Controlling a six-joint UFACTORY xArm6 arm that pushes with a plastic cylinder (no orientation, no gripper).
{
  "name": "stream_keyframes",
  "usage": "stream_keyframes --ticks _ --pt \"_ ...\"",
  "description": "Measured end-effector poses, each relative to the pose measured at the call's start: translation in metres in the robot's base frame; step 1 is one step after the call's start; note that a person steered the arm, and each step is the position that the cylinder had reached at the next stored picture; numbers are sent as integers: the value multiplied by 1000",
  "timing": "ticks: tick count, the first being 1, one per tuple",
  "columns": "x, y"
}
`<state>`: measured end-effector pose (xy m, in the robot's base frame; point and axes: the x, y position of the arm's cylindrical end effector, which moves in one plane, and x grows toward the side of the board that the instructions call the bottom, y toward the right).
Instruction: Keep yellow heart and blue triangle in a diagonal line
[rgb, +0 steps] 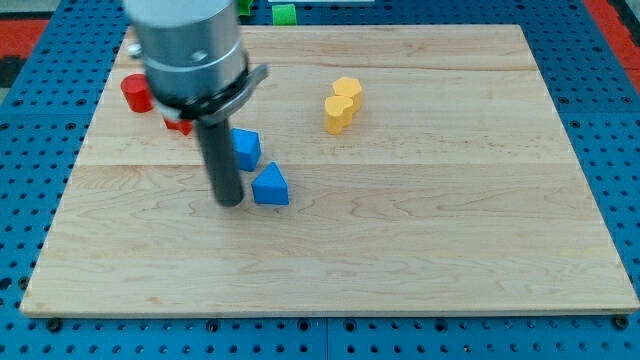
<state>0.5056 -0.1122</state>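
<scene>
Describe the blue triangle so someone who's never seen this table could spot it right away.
Start at the wooden board and find the dark rod; my tip touches down left of centre. Immediately to its right in the view sits the blue triangle. The other blue block lies farther up, partly behind the rod.

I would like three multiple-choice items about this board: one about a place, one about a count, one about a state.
1. Where is my tip relative to the blue triangle?
A. at its left in the view
B. at its right
C. far above it

2. How many yellow blocks are there?
A. one
B. two
C. four

3. The two yellow blocks are:
A. touching
B. far apart
C. off the board

Answers: 1 A, the rod ends just left of the triangle. 2 B, a pair shows. 3 A, they sit against each other.
</scene>
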Motion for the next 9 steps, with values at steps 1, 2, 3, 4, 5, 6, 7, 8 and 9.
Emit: stream_keyframes --ticks 1,2,3,4,5,6,7,8,9 --pt "8 20" --pt "-38 81" --pt "-68 117" --pt "-45 101" --pt "-81 115" --pt "-148 162" --pt "-149 149" --pt "-148 84" --pt "-140 73"
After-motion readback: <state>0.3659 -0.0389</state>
